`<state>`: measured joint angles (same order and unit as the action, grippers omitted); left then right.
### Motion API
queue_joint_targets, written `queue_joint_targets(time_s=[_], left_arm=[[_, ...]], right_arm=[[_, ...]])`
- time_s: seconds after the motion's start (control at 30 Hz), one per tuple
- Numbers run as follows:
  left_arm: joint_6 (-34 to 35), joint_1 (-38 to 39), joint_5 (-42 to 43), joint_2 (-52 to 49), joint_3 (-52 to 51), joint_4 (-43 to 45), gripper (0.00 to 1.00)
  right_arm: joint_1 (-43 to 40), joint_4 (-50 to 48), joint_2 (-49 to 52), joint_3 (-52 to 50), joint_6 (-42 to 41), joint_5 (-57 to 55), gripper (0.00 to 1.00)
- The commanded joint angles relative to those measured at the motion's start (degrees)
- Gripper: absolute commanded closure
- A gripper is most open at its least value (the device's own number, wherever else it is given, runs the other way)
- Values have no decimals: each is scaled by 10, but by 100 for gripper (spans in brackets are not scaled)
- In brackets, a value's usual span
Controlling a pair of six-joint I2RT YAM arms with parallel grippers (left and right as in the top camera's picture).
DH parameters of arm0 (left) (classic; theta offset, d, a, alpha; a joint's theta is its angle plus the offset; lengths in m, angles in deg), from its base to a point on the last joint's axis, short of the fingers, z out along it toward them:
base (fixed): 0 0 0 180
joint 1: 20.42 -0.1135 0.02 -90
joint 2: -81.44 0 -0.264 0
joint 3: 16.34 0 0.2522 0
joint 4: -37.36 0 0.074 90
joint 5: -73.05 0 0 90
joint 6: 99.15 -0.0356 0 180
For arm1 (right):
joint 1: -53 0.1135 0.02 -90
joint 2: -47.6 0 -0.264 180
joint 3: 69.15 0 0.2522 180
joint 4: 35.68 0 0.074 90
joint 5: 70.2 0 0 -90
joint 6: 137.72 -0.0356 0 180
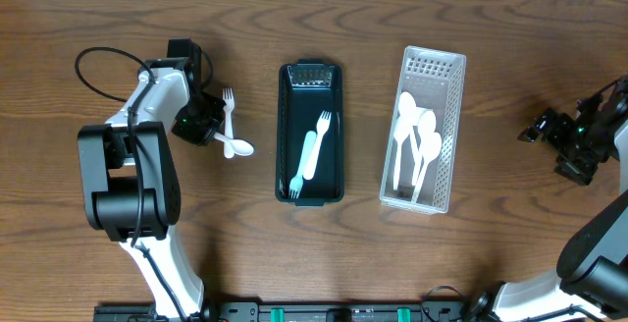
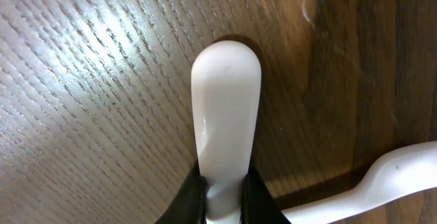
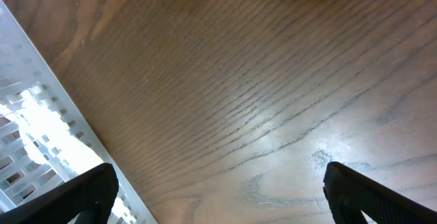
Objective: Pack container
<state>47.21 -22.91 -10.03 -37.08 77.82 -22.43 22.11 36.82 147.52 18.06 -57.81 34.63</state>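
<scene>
My left gripper is shut on a white plastic spoon that lies on the wood at the left; in the left wrist view the spoon runs up from between the black fingers. A white fork lies beside it and also shows in the left wrist view. A dark green tray in the middle holds a white fork and a light blue fork. A clear perforated bin to its right holds several white spoons. My right gripper is open and empty at the far right.
The right wrist view shows bare wood between the open fingers and a corner of the clear bin at left. A black cable loops on the table behind the left arm. The arm bases stand at the front edge.
</scene>
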Motion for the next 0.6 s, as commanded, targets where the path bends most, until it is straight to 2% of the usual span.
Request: queue_joint_targets(time_s=[0.0, 0.13, 0.27, 0.43, 0.57], left_arm=[[-38, 0, 13, -33, -9, -2, 94], [-88, 0, 31, -13, -8, -18, 94], [-154, 0, 32, 50, -1, -51, 94], [-266, 19, 29, 183, 11, -78, 94], [-355, 73, 28, 284, 11, -93, 94]], right_arm=[[2, 3, 1, 3, -6, 6, 1], [2, 8, 1, 3, -6, 6, 1], [2, 9, 1, 3, -6, 6, 1], [2, 7, 1, 3, -6, 6, 1], [2, 2, 1, 3, -6, 7, 1]])
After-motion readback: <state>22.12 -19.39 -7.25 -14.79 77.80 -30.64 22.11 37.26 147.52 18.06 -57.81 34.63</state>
